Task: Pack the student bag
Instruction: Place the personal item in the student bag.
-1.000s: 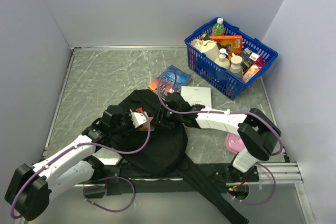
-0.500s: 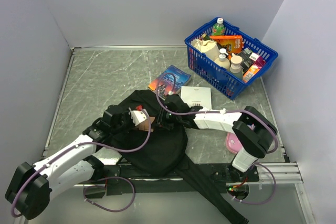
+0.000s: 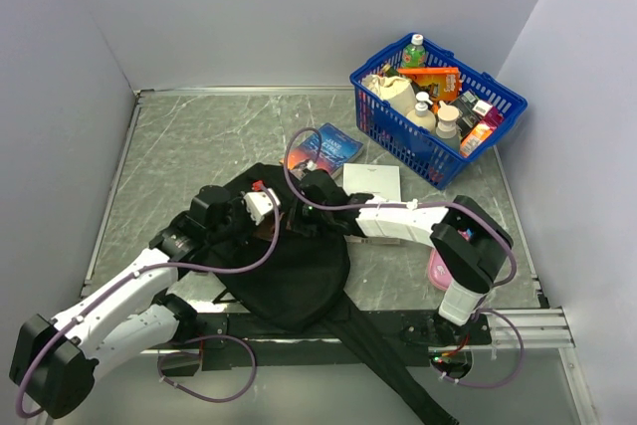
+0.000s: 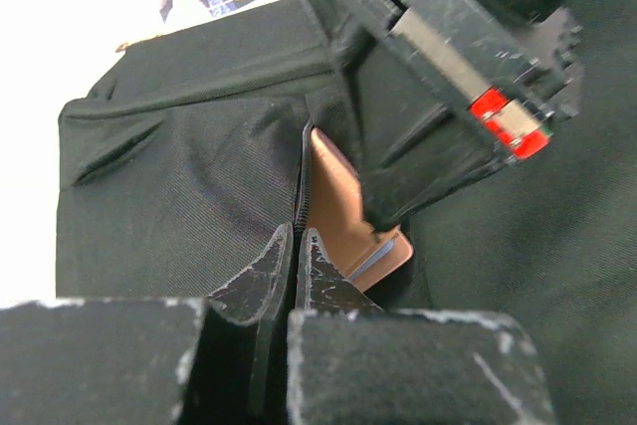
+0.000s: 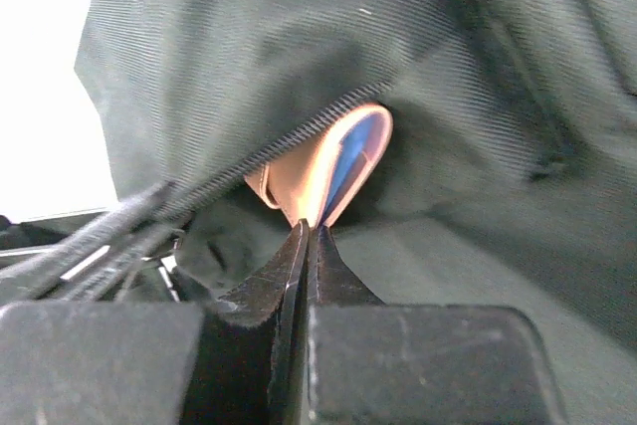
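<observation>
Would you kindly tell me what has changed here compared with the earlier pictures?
Both grippers closed: the left gripper on the zipper edge of the student bag, the right gripper apparently on the brown wallet-like item in the bag's opening. Both moved slightly farther from the bases. The blue basket, colourful book and pink object stayed put.

Plain pale walls (image 3: 299, 17) enclose a marbled tabletop (image 3: 199, 146).
</observation>
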### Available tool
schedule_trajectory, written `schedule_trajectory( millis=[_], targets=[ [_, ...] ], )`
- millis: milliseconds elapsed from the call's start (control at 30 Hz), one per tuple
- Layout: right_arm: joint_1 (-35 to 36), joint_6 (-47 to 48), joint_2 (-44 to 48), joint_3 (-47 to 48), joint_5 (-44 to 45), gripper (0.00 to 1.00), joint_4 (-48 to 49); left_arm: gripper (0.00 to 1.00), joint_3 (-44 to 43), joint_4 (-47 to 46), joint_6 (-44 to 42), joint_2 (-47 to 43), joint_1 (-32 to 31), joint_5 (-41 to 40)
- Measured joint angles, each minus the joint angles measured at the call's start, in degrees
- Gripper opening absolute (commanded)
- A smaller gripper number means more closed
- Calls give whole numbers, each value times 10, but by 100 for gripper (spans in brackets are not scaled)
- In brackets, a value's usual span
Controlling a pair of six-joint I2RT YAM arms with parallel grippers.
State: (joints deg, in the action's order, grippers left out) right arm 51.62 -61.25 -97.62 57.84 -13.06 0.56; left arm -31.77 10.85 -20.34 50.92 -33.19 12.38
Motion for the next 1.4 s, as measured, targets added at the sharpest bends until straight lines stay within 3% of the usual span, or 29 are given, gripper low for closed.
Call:
schedule_trajectory(
  millis=[167,400,433,467,567,733,833,933,1000,1067,1233,1400],
  targets=[
    [7,-8,-7,10,1,0,24,1,0,2,14,-10,0,16],
    [20,-21,-88,64,-3,0,76,1,0,5,25,-15,7,19],
    [22,-21,-96,68,-3,2,75,1,0,7,26,-15,7,19],
    [24,-21,-102,72,-3,16,74,1,0,9,26,-15,7,19],
    [26,-19,-105,78,3,38,70,1,0,11,26,-17,9,15],
    [26,-3,-69,28,24,41,88,1,0,10,27,-25,8,22],
    [26,13,16,-44,45,41,116,21,1,9,27,-27,6,30],
    [26,39,97,-94,55,42,157,52,6,1,31,-29,5,34],
    [28,55,122,-107,62,42,176,66,6,-1,42,-31,6,35],
    [35,78,131,-108,72,41,186,74,5,-5,52,-31,5,41],
    [72,137,149,-111,122,40,177,80,-31,51,67,-31,17,46],
    [93,191,227,-153,168,44,151,86,-98,100,56,-42,61,43]
  ],
)
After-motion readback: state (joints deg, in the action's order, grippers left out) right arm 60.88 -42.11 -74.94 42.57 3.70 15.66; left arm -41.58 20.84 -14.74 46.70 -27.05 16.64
